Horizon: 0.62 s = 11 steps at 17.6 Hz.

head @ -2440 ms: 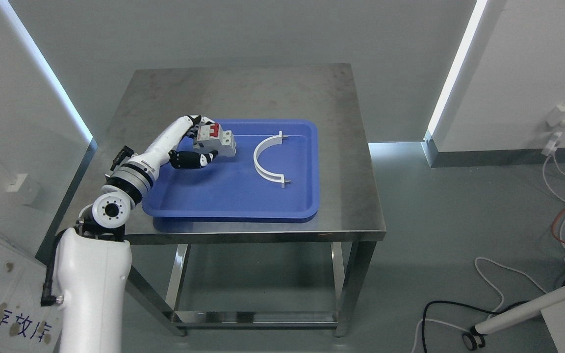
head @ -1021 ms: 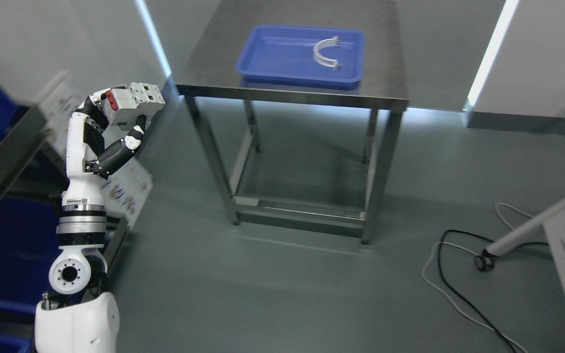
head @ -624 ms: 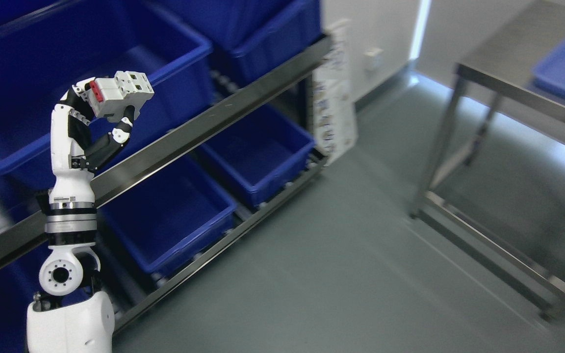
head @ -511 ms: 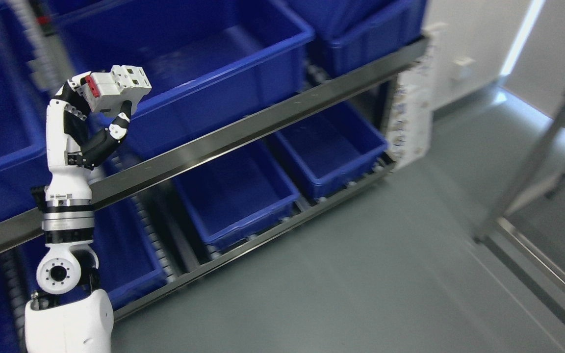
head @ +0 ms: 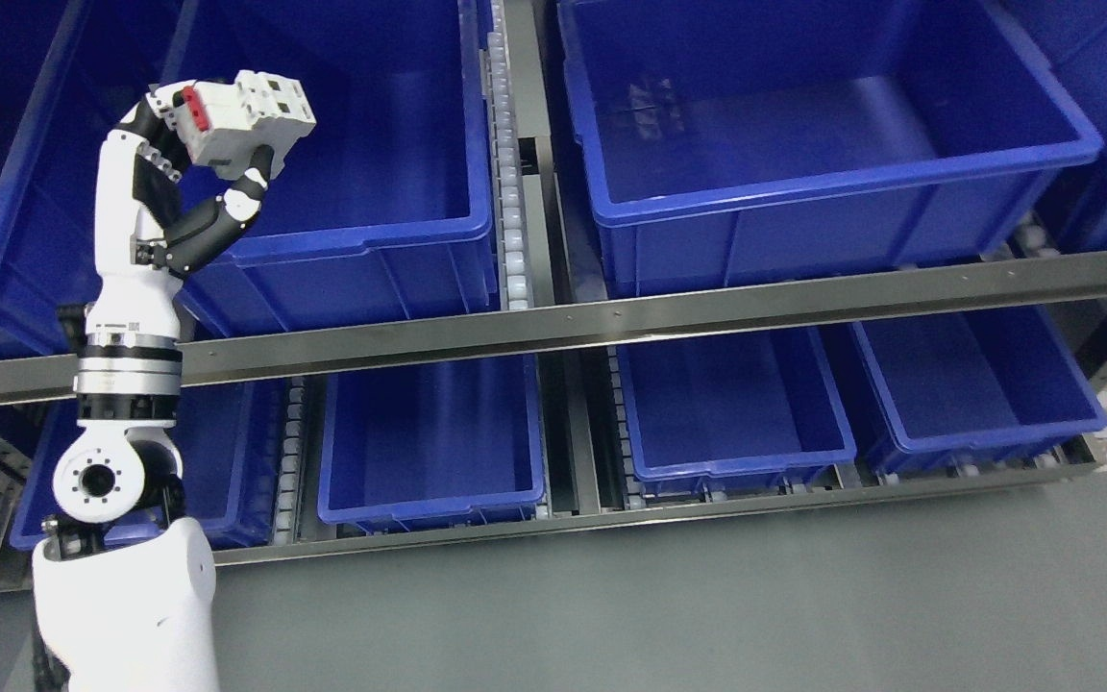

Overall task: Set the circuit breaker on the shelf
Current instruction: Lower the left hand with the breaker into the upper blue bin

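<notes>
Your left hand (head: pixel 212 159) has its fingers clamped on the breaker (head: pixel 248 113), holding it high over the upper-left bin (head: pixel 361 240), likely so it can drop in past the rim.

Glossy plastic bins (head: pixel 803 183), brushed-metal rail (head: pixel 611 322)

White-and-black left hand (head: pixel 212 159), pale grey circuit breaker (head: pixel 251 113) with red switch, deep blue bins (head: pixel 832 144), steel-grey shelf (head: pixel 611 322), grey-green floor (head: pixel 707 605).

No legible text on any blue bin (head: pixel 823 183).
</notes>
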Available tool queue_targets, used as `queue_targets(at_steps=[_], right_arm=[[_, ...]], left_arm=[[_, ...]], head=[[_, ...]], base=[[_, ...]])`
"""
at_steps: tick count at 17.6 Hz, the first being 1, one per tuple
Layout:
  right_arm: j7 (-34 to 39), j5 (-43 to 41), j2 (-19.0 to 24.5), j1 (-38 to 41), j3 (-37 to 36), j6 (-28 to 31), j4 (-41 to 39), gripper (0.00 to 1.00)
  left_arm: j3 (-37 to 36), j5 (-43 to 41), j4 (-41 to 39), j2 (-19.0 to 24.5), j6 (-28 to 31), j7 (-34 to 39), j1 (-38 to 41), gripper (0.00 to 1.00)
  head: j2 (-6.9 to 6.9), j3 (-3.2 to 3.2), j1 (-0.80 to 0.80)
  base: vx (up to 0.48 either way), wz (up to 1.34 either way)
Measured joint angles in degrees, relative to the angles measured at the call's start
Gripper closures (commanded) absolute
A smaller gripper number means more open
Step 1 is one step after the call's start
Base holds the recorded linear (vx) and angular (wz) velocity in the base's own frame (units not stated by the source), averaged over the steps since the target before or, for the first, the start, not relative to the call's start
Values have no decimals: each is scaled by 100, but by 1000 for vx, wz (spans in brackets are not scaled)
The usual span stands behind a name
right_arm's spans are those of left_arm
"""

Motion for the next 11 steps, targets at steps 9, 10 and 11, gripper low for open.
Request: queue_targets(at_steps=[9,10,11], right_arm=[[34,0,0,2,0,-2,0,0],[38,0,0,3,0,-2,0,0],[46,0,0,3,0,-2,0,0]], left_arm=[[-666,-1729,1678,745,129,-334,-1365,79],[-755,-2077,1978,815,134,-341,-1511,79],[-810,-2323,2193,855,115,-342,-1626,79]], head=[[0,0,0],[0,0,0],[0,0,0]], base=[[208,-6],[171,-127],[171,-127]])
